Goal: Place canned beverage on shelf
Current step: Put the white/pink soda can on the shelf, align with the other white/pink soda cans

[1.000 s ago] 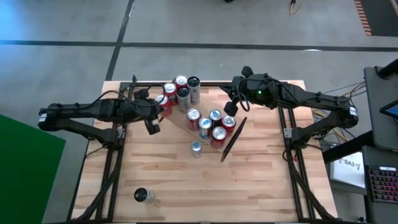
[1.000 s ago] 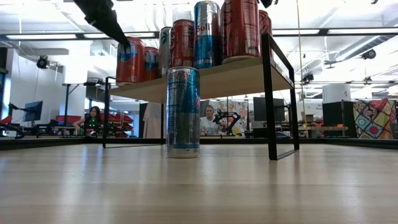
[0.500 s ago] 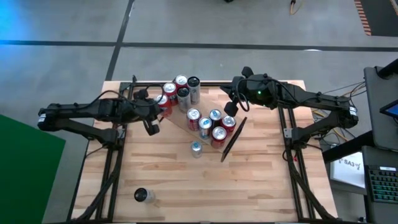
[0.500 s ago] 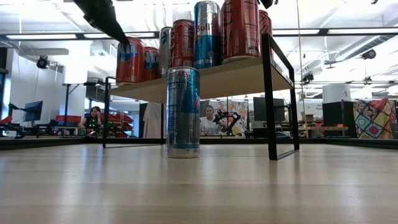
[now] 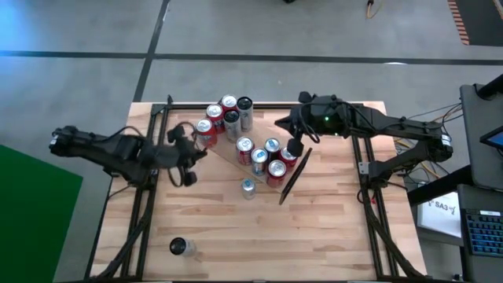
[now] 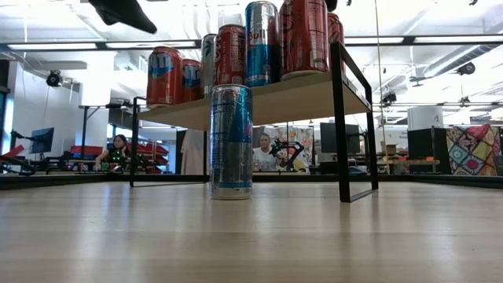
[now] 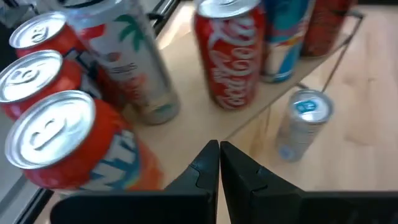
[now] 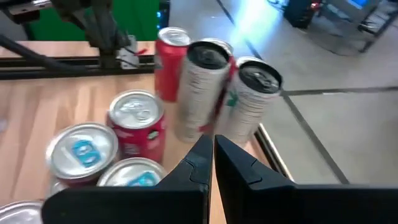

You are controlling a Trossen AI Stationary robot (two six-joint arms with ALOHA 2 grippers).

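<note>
The shelf (image 5: 230, 154) is a light-wood plank on black end frames, slanting across the far middle of the table. Several cans stand on it in two clusters (image 5: 224, 116) (image 5: 267, 157). A blue-and-silver can (image 5: 248, 189) stands upright on the tabletop just in front of the shelf (image 6: 267, 101), also in the low view (image 6: 231, 141) and the left wrist view (image 7: 303, 124). My left gripper (image 5: 188, 178) hovers shut, left of that can and clear of the left cluster. My right gripper (image 5: 292, 147) hovers shut over the shelf's right end.
A dark-topped can (image 5: 181, 248) stands alone near the table's front left corner. The black frame (image 5: 295, 174) at the shelf's right end juts toward the table's middle. Bare tabletop (image 5: 314, 228) lies in front of the shelf.
My left gripper has swung away from the orange can on the shelf's left end toward the table's near edge, rolling a little and staying shut. My right gripper has turned a little at the wrist without leaving its place. No can has moved.
</note>
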